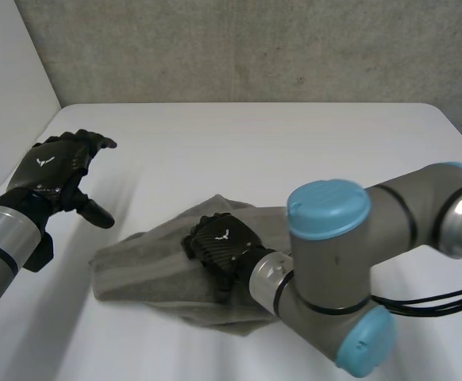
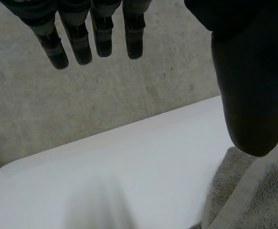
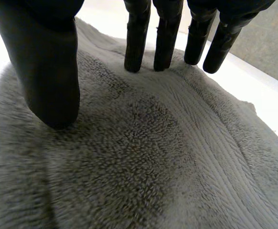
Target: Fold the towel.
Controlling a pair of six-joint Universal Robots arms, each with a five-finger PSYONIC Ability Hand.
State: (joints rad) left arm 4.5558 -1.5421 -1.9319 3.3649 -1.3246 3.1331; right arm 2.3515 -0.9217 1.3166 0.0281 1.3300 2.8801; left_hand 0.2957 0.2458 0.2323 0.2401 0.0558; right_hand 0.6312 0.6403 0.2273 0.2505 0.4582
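A grey towel (image 1: pixel 148 266) lies bunched in a loose fold on the white table, near its front middle. My right hand (image 1: pixel 221 242) moves palm down across the towel's middle. In the right wrist view its fingers (image 3: pixel 165 43) are straight with their tips and the thumb (image 3: pixel 53 81) touching the towel's pile (image 3: pixel 177 157), and no cloth is pinched. My left hand (image 1: pixel 52 171) hovers open above the table to the towel's left, clear of it. Its fingers (image 2: pixel 77 43) are spread straight, and one edge of the towel (image 2: pixel 253 195) lies beneath its thumb (image 2: pixel 253 95).
The white table (image 1: pixel 294 151) stretches bare behind and to both sides of the towel. A grey wall (image 1: pixel 255 48) stands along its far edge and a white wall at the left. My right arm's wrist joints hang by the towel's near right part.
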